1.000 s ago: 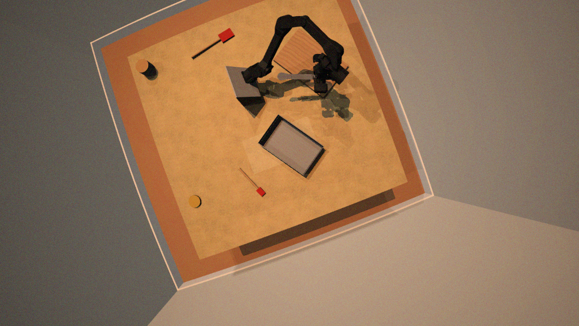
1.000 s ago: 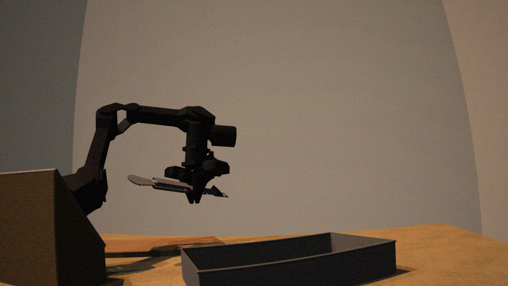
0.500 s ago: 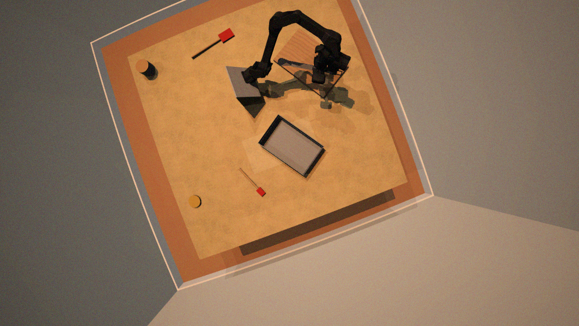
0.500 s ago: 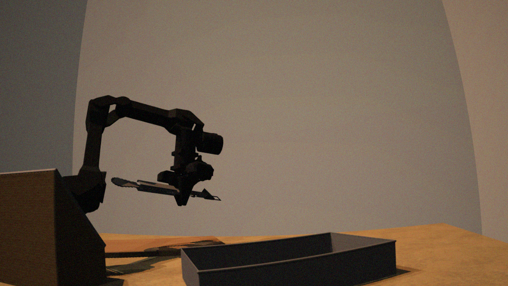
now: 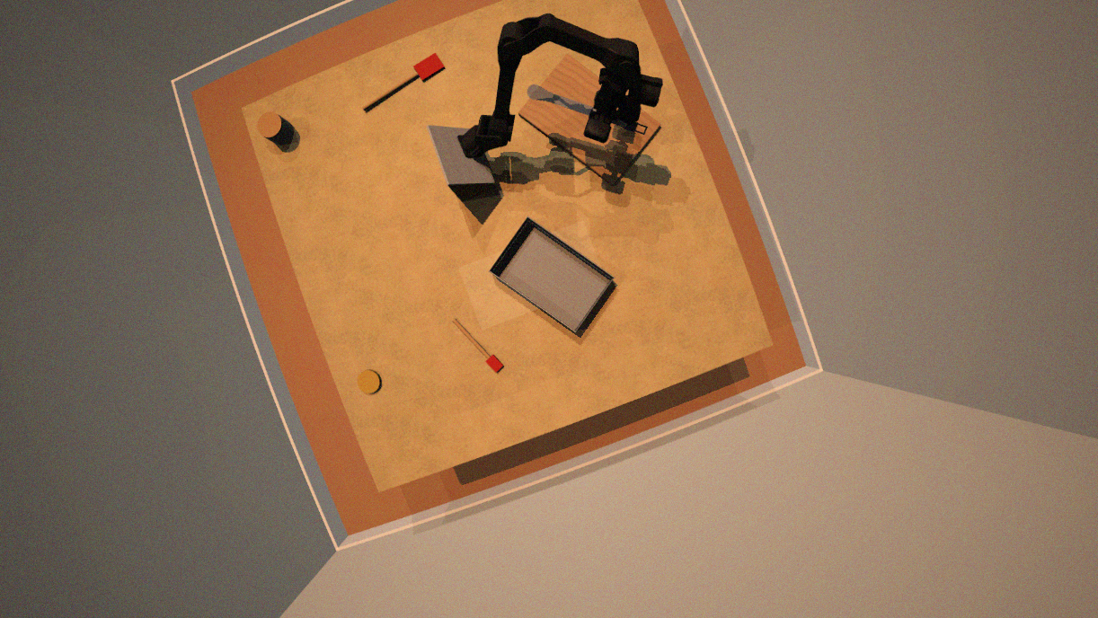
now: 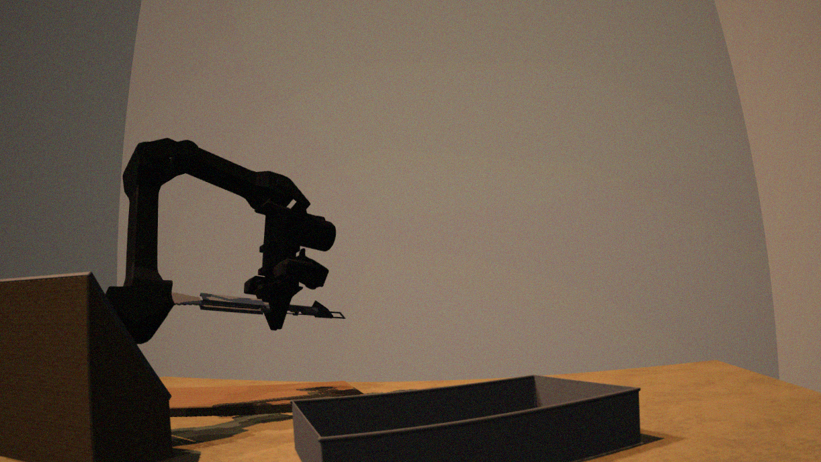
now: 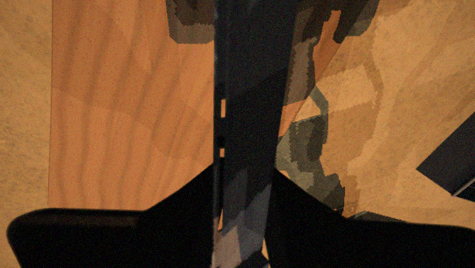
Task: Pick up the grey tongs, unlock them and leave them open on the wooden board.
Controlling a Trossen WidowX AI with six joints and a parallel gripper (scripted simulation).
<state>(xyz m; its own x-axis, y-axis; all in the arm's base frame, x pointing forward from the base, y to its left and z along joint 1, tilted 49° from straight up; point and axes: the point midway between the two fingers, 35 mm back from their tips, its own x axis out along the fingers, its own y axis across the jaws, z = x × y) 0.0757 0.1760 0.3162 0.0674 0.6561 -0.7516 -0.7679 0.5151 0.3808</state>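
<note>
My gripper (image 6: 276, 327) (image 7: 241, 165) points down and is shut on the grey tongs (image 5: 542, 92) (image 6: 230, 303) (image 7: 251, 117). It holds them well above the wooden board (image 5: 567, 70) (image 6: 230, 395) (image 7: 117, 117). The tongs lie nearly level, with their tips toward the arm's base and the ring end on the far side of the fingers. Their two arms stand close together. The arm hides their middle in the top view. The roasting tin (image 5: 553, 278) (image 6: 471, 427) (image 7: 452, 160) holds nothing.
The arm stands on a grey wedge base (image 5: 461, 161) (image 6: 46, 361). A red block with a dark stick (image 5: 429, 66), a smaller red block with a thin stick (image 5: 494, 364), a dark cylinder with an orange top (image 5: 270, 127) and an orange disc (image 5: 369, 381) are on the table.
</note>
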